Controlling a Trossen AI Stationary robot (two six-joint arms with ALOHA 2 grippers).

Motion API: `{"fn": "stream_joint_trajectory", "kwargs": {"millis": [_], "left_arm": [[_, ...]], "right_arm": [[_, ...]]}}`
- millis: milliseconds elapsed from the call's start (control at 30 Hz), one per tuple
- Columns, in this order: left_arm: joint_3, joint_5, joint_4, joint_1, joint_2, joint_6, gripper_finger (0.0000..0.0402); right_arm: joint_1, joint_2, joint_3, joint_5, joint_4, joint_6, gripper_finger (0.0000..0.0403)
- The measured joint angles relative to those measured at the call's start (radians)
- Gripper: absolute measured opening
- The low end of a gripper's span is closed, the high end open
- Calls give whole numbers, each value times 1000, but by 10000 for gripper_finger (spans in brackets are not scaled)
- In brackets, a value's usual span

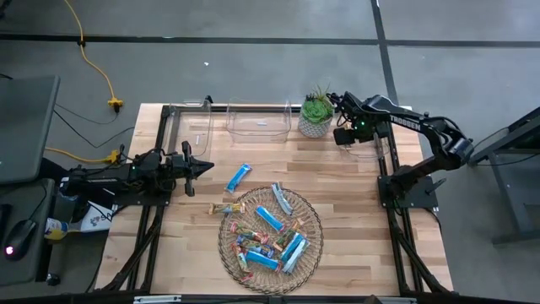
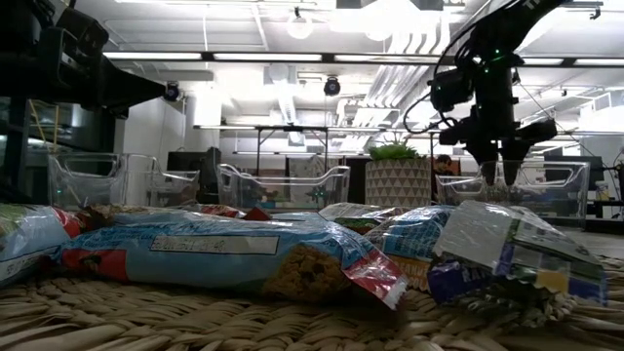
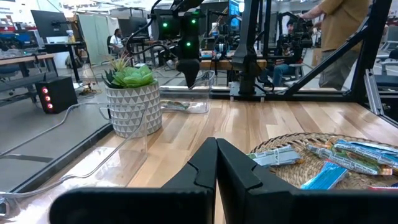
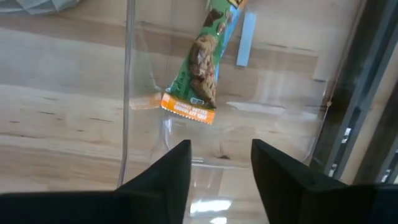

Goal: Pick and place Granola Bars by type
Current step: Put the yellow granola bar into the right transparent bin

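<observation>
Evidently a release step: the right gripper (image 1: 343,135) hangs over a clear bin (image 4: 143,118) at the far right of the table (image 1: 354,181), just beside the potted plant (image 1: 316,114), and its fingers (image 4: 168,180) stand apart with nothing between them. Directly below, in the right wrist view, a green-and-orange wrapped bar (image 4: 202,68) lies flat on the bin's floor, apart from the fingers; whether it has fully settled cannot be told. The remaining granola bars (image 1: 268,236) lie heaped in the round woven basket (image 1: 226,245) near the table's front, blue-and-white and tan wrappers mixed together. One blue bar (image 1: 239,177) and one tan bar (image 1: 225,208) lie on the bare wood just outside the basket's rim, toward the left arm. Two further clear bins (image 1: 257,118) stand along the far edge; what they contain cannot be made out. The left gripper (image 1: 205,168) waits low over the table's left side, its fingers (image 3: 239,171) pressed together and empty, pointing level across the table. By judgement the sort is at an early stage, since most bars are unsorted. The next move calls for the right arm to lift clear of the bin walls, travel to the basket, and single out one bar from the overlapping heap without dragging its neighbours.
</observation>
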Motion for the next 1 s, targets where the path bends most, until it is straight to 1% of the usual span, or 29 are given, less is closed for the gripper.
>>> {"fn": "stream_joint_trajectory", "kwargs": {"millis": [100,200,300,467,733,867,1000], "left_arm": [[0,0,0,0,0,0,3],[0,0,0,0,0,0,3],[0,0,0,0,0,0,3],[0,0,0,0,0,0,3],[0,0,0,0,0,0,3],[0,0,0,0,0,0,3],[0,0,0,0,0,0,3]], "right_arm": [[0,-18,0,6,23,-6,178],[-2,-63,0,20,49,-6,189],[-10,-132,0,48,69,0,192],[-26,-275,0,55,144,-20,192],[-28,-519,0,24,375,-67,192],[-27,-605,0,-25,511,-84,192],[-20,-657,0,-77,645,-84,192]]}}
